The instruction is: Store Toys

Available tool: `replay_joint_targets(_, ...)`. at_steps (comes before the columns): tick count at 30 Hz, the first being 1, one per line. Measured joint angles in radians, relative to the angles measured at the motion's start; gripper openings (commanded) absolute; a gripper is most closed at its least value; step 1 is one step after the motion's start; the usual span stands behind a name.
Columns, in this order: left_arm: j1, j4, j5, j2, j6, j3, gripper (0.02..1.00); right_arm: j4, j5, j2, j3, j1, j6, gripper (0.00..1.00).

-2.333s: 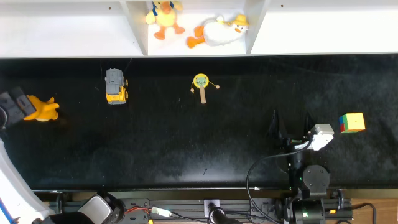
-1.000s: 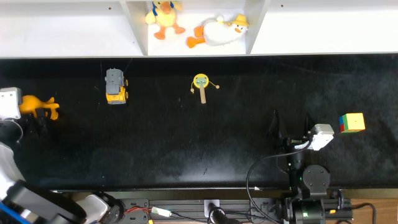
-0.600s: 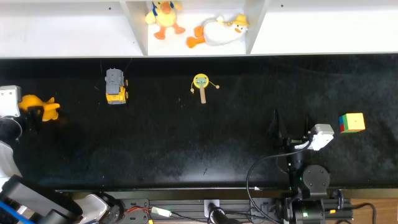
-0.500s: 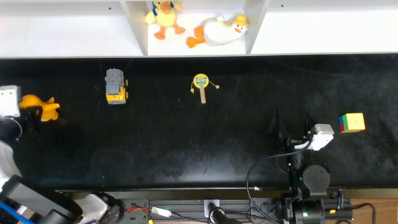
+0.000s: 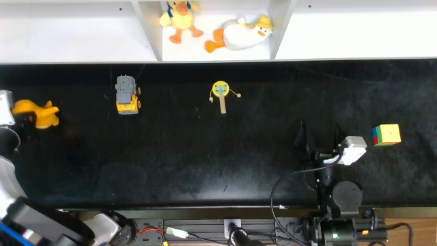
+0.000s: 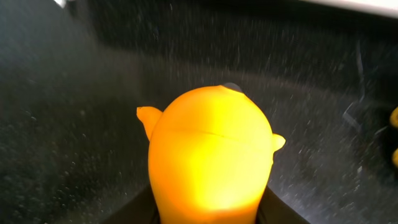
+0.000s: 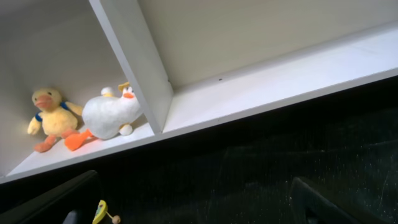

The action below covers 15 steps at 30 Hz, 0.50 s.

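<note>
With the left pincer (image 5: 24, 120) now closed on the yellow toy (image 5: 37, 112), both had drifted a little toward the left edge of the table (image 5: 205, 164). The right pincer (image 5: 319, 137) stood open and empty, with a toy truck and a rattle drum on the table between them.

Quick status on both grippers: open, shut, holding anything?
Left gripper: shut on the yellow toy.
Right gripper: open, holding nothing.
</note>
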Motion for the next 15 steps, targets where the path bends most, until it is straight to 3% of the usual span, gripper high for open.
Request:
replay_joint_targets(9,-0.122,0.159,0.077,-0.070,-0.091,0.066,0.316,0.000,0.000,0.000,0.000,0.000,0.000,0.996)
replay_joint_targets(15,-0.235,0.303,0.062,-0.058,-0.151,0.069,0.336,0.000,0.000,0.000,0.000,0.000,0.000,0.993)
